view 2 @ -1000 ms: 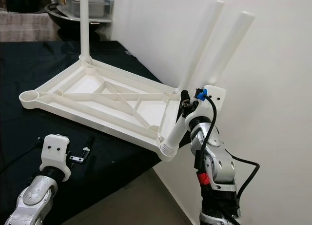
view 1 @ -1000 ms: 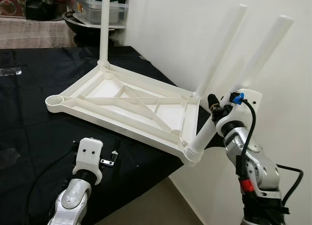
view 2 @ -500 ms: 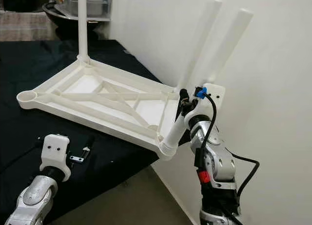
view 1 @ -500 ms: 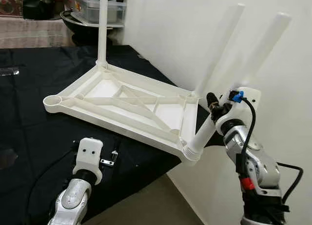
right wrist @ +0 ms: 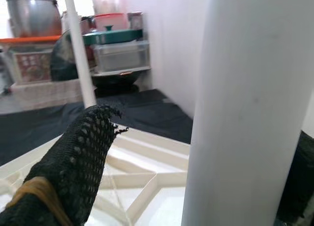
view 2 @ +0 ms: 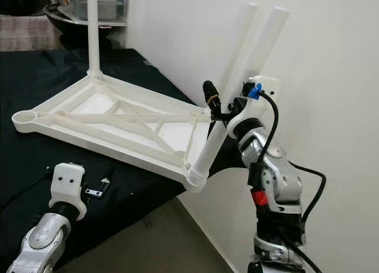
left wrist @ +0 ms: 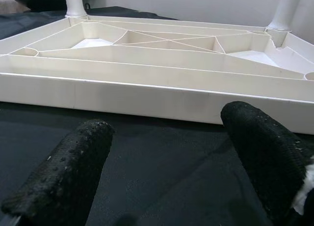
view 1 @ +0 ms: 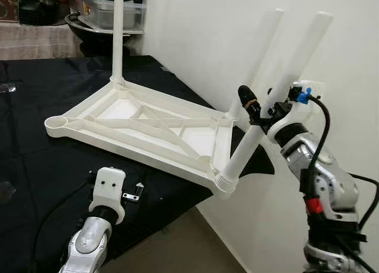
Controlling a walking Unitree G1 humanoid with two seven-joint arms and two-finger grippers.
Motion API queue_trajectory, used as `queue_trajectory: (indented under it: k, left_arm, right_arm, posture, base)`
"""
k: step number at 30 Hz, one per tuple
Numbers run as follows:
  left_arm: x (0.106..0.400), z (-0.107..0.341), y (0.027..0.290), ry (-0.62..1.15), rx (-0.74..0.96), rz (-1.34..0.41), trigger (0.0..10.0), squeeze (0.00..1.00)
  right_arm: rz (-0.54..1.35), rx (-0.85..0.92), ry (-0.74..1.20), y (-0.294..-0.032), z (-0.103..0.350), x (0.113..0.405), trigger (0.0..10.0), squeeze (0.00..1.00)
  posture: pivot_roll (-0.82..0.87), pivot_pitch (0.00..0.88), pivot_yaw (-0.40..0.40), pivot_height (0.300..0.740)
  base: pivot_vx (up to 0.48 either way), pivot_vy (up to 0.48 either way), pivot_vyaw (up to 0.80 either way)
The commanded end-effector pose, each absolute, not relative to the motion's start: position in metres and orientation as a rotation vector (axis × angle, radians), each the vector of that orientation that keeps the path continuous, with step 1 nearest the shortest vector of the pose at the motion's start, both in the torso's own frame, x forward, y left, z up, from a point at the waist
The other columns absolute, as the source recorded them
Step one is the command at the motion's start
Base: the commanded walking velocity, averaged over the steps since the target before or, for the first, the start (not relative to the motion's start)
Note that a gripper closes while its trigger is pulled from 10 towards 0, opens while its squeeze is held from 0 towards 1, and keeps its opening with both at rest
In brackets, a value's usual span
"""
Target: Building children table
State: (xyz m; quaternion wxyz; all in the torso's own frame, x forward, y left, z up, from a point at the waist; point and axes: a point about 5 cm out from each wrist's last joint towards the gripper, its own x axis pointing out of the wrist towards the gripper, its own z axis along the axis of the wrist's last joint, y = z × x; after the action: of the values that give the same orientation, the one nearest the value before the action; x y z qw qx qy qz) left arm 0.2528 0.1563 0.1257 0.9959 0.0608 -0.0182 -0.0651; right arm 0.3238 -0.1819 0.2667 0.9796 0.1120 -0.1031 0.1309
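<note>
— Table (view 1: 142,128) is lying upside down on the black cloth (view 1: 35,166), yes? Where is the right gripper (view 1: 263,110)?

— At the near corner that hangs over the cloth's edge. A white leg (view 1: 269,101) stands in that corner socket (view 1: 224,184), and it passes between the two black fingers (view 1: 247,99). In the right wrist view the leg is between them, but I cannot tell if they press it or are only around it.

— And the left gripper (left wrist: 167,152)?

— Its fingers are spread apart, holding nothing. They hover just above the cloth, and the table's long side wall is right in front of the tips.

— How many legs are in?

— Three, I think: one far behind the left fingers (view 1: 117,36), one beyond the right fingers near the wall (view 1: 260,54), and the one between them. The left corner socket (view 1: 56,122) is empty.

— What can go wrong?

— The held leg leans outward, so I judge it is not fully seated. If the right arm pushes at this angle, the leg can jam or pop out. Also that corner has no support under it, so a hard push may tip or slide the table off the cloth.
</note>
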Motion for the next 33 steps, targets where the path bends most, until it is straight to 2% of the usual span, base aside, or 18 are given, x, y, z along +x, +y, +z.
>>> queue_trajectory:
  k: [1, 6, 9, 15, 17, 22, 24, 29, 33]
  left_arm:
    - [0.251, 0.122, 0.152, -0.024, 0.119, -0.146, 10.0, 0.0]
    - [0.251, 0.122, 0.153, -0.022, 0.12, -0.148, 10.0, 0.0]
    - [0.251, 0.122, 0.153, -0.021, 0.121, -0.148, 10.0, 0.0]
    - [0.251, 0.122, 0.154, -0.022, 0.123, -0.148, 10.0, 0.0]
    - [0.252, 0.123, 0.154, -0.025, 0.123, -0.144, 10.0, 0.0]
    - [0.253, 0.123, 0.154, -0.027, 0.123, -0.143, 10.0, 0.0]
    - [0.254, 0.124, 0.154, -0.031, 0.123, -0.139, 10.0, 0.0]
    - [0.254, 0.126, 0.155, -0.039, 0.123, -0.128, 10.0, 0.0]
    - [0.254, 0.126, 0.155, -0.04, 0.123, -0.127, 10.0, 0.0]
  right_arm:
    - [0.315, 0.235, -0.183, -0.184, 0.262, 0.321, 10.0, 1.0]
    - [0.398, 0.256, -0.177, -0.186, 0.262, 0.318, 10.0, 1.0]
    - [0.545, 0.278, -0.191, -0.177, 0.265, 0.31, 10.0, 1.0]
    - [0.626, 0.285, -0.185, -0.166, 0.265, 0.307, 10.0, 1.0]
    - [0.736, 0.277, -0.173, -0.147, 0.266, 0.304, 10.0, 1.0]
    - [0.806, 0.262, -0.168, -0.135, 0.268, 0.302, 10.0, 1.0]
    - [0.917, 0.243, -0.16, -0.114, 0.272, 0.302, 10.0, 1.0]
    - [1.056, 0.213, -0.137, -0.086, 0.27, 0.302, 10.0, 1.0]
    - [1.07, 0.205, -0.131, -0.083, 0.268, 0.302, 10.0, 1.0]
  posture:
    - [0.11, 0.0, -0.215, 0.74]
    - [0.1, 0.0, -0.208, 0.74]
    - [0.1, 0.0, -0.208, 0.74]
    - [0.11, 0.0, -0.209, 0.74]
    - [0.11, 0.0, -0.212, 0.74]
    - [0.11, 0.0, -0.212, 0.74]
    - [0.12, 0.0, -0.222, 0.74]
    - [0.14, 0.0, -0.237, 0.74]
    - [0.14, 0.0, -0.239, 0.74]
  base:
    - [0.0, 0.0, 0.0]
    - [0.0, 0.0, 0.0]
    - [0.0, 0.0, 0.0]
    - [0.0, 0.0, 0.0]
    - [0.0, 0.0, 0.0]
    - [0.0, 0.0, 0.0]
    - [0.0, 0.0, 0.0]
    - [0.0, 0.0, 0.0]
    - [0.0, 0.0, 0.0]
